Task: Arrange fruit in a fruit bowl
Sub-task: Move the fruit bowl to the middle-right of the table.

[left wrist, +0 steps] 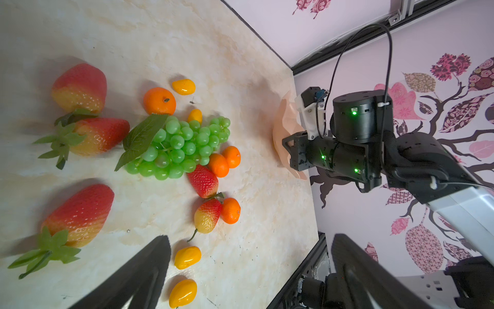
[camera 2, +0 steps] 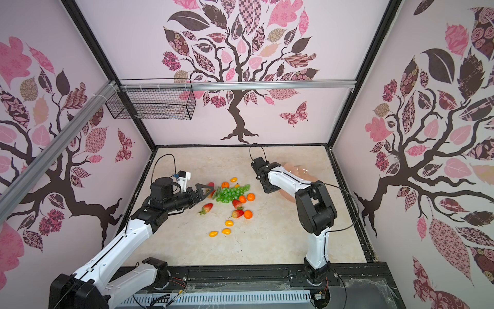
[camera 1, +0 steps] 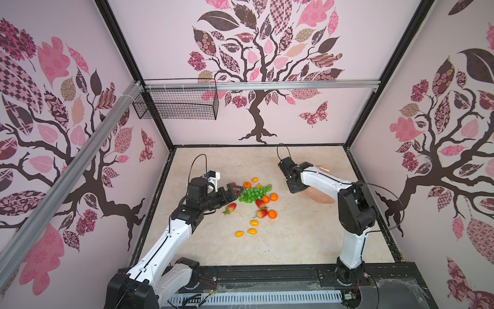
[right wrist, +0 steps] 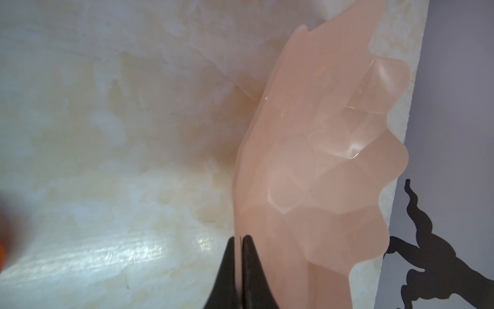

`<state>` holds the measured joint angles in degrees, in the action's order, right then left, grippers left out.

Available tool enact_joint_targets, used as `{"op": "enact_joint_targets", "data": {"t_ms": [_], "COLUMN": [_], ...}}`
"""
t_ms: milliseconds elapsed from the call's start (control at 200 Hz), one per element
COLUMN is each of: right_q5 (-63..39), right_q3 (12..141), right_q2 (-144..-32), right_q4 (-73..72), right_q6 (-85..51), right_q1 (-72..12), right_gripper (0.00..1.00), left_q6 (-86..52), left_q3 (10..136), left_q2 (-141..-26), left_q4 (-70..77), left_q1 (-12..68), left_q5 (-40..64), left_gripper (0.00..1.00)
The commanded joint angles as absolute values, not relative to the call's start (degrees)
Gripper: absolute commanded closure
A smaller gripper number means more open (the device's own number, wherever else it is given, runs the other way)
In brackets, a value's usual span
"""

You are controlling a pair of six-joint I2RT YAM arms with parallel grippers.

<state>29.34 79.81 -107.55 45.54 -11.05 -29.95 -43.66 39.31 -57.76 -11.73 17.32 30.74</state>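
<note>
The fruit lies loose mid-table: a green grape bunch, strawberries, tangerines and yellow ovals. My left gripper hovers open at the bunch's left end, nothing between its fingers. The peach-pink fruit bowl sits at the right, mostly under my right arm. My right gripper is shut on the bowl's thin scalloped rim. Whether the bowl is off the table I cannot tell.
A black wire basket hangs from the rail at the back left, well above the table. Black frame bars border the marble tabletop close behind the bowl. Bare tabletop lies between the fruit and the front edge.
</note>
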Motion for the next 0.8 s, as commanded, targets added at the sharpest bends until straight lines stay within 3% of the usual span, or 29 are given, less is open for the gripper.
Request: {"op": "enact_joint_targets", "data": {"t_ms": [0, 440, 635, 795], "right_q5": [24.9, 19.0, 18.2, 18.4], "right_q3": [75.1, 69.0, 68.9, 69.2], "right_q2": [-103.0, -99.8, -101.0, -98.9], "right_q4": [48.1, 44.6, 43.1, 42.8], "right_q6": [-15.1, -21.2, -21.3, -21.5], "right_q1": [-33.1, -42.9, -42.9, -42.9], "right_gripper": [1.00, 1.00, 0.88, 0.70], "left_q6": [-42.4, -41.0, -41.6, -42.4], "left_q3": [38.3, 35.9, 36.2, 36.6], "left_q2": [-56.4, -50.4, -51.1, -51.3], "left_q4": [-14.6, -23.2, -24.6, -24.6], "left_q1": [19.5, 24.2, 24.2, 24.3], "left_q5": [29.0, 22.4, 20.6, 18.6], "left_gripper": [0.02, 0.02, 0.02, 0.02]}}
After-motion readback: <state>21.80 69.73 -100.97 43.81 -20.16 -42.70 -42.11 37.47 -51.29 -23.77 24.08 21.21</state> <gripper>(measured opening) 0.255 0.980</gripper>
